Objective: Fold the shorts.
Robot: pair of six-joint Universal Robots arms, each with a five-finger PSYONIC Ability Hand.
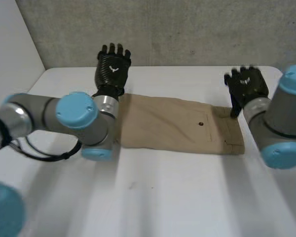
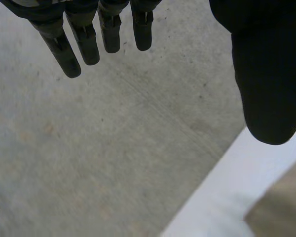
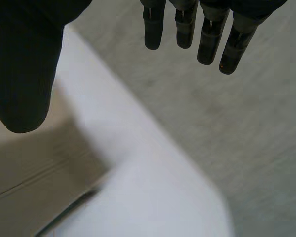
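The tan shorts (image 1: 177, 126) lie flat on the white table (image 1: 163, 197), folded into a long strip with a small button on top. My left hand (image 1: 112, 66) hovers past the strip's far left corner, fingers (image 2: 84, 39) straight and spread, holding nothing. A corner of the shorts (image 2: 281, 207) shows below its thumb. My right hand (image 1: 245, 84) hangs over the strip's far right corner, fingers (image 3: 207, 39) straight and empty. The waistband edge of the shorts (image 3: 34, 173) lies under its thumb.
A grey concrete wall (image 1: 187, 29) rises behind the table's far edge (image 1: 187, 67). A white panel (image 1: 10, 44) stands at the left. My left arm (image 1: 64, 116) lies across the table's left side, my right arm (image 1: 281, 123) beside the shorts' right end.
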